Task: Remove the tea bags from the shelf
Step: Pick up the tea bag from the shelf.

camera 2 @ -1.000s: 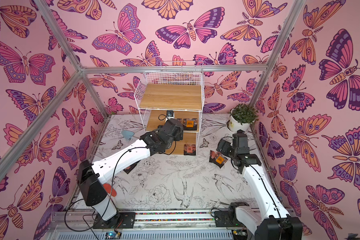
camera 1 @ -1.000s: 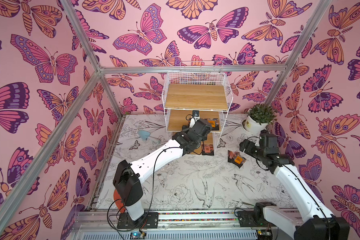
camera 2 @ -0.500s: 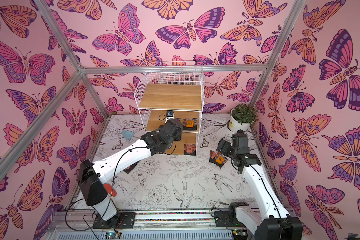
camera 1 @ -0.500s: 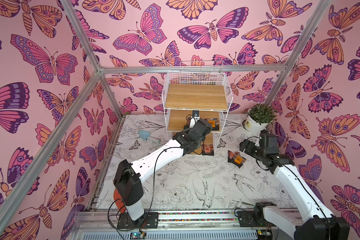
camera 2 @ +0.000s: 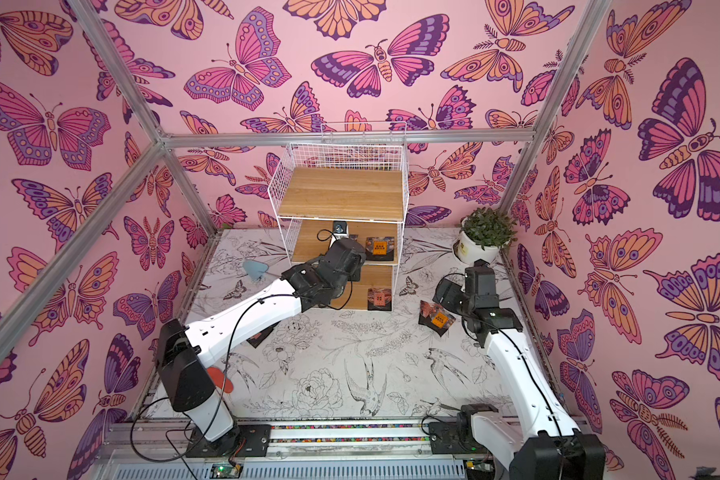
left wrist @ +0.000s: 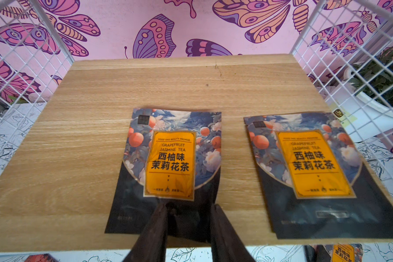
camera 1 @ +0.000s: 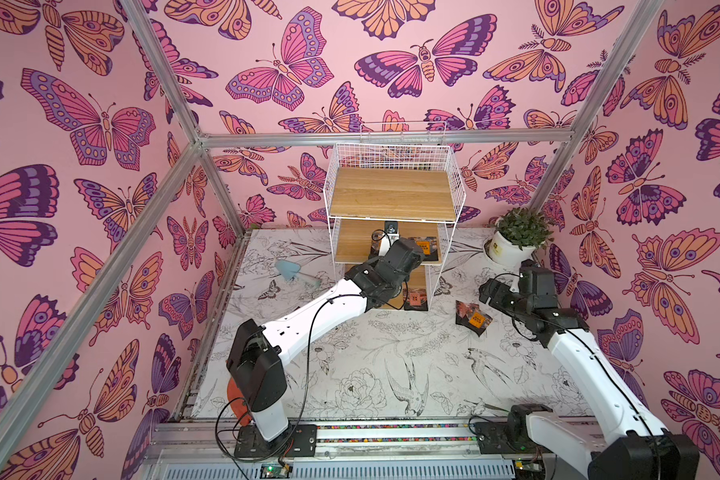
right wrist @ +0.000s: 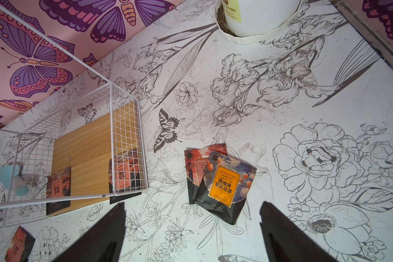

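On the shelf [camera 1: 391, 195], the left pincer [left wrist: 188, 226] is straddling the edge of an orange-label tea bag [left wrist: 170, 163], grip impossible to tell; the right pincer [right wrist: 192, 204] is hovering wide open over two tea bags [right wrist: 222, 183] on the tabletop [right wrist: 304, 102].

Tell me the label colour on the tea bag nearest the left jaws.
Orange label, black lettering; left wrist view shows it best.

I read "FOOD AND BEAUTY PROMISE, GRAPEFRUIT JASMINE TEA, 西柚味茉莉花茶" on the left tea bag [left wrist: 169, 163] on the middle board [left wrist: 77, 136]. The right tea bag [left wrist: 313, 163] showed the same, blurred. The top tea bag [right wrist: 224, 186] on the table [right wrist: 281, 102] repeated "GRAPEFRUIT JASMINE TEA". The low tea bag [right wrist: 58, 188] on the lowest board [right wrist: 89, 147] read "经典红茶".
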`<state>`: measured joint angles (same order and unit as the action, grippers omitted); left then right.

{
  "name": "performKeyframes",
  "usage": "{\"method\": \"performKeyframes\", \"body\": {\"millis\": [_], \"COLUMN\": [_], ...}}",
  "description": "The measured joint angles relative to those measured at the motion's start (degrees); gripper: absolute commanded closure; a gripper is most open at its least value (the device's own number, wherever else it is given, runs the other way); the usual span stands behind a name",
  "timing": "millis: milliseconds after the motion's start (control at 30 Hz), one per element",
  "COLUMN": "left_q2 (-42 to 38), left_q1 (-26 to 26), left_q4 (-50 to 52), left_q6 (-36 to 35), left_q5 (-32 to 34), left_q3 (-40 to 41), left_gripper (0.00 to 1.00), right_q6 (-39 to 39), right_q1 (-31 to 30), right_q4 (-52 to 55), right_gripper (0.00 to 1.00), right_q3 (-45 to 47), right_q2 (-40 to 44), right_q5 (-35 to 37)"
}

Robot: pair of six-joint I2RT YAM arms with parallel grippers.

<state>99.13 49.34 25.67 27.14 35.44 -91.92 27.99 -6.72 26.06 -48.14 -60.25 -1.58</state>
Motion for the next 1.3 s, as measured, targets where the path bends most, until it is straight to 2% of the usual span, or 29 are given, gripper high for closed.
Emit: {"method": "performKeyframes", "body": {"millis": [367,800,1067,1300], "left_q2": [-0.5,-5.8,-12.5,-22.4], "left_q1": [-0.2,-0.6,1.4,4.5], "left_q4": [-0.2,1.2,4.0,9.8], "left_q6": [-0.3,-0.8,0.7,5.4], "left_q5": [-0.3,-4.0,-4.2,-2.1], "left_q3": [0.4,3.5,6.5,14.7], "left_gripper": [1.0,1.0,1.0,1.0], "right_q6": [0.0,0.0,0.0,0.0], "right_q1": [0.3,1.2,1.9,1.9], "right_q4": [0.0,0.0,0.0,-0.2], "right_gripper": [0.05,0.05,0.05,0.05], "right_q3": [0.0,0.0,0.0,0.1], "right_q2": [0.0,0.0,0.0,0.1], "right_q5": [0.0,0.0,-0.3,-0.5]}}
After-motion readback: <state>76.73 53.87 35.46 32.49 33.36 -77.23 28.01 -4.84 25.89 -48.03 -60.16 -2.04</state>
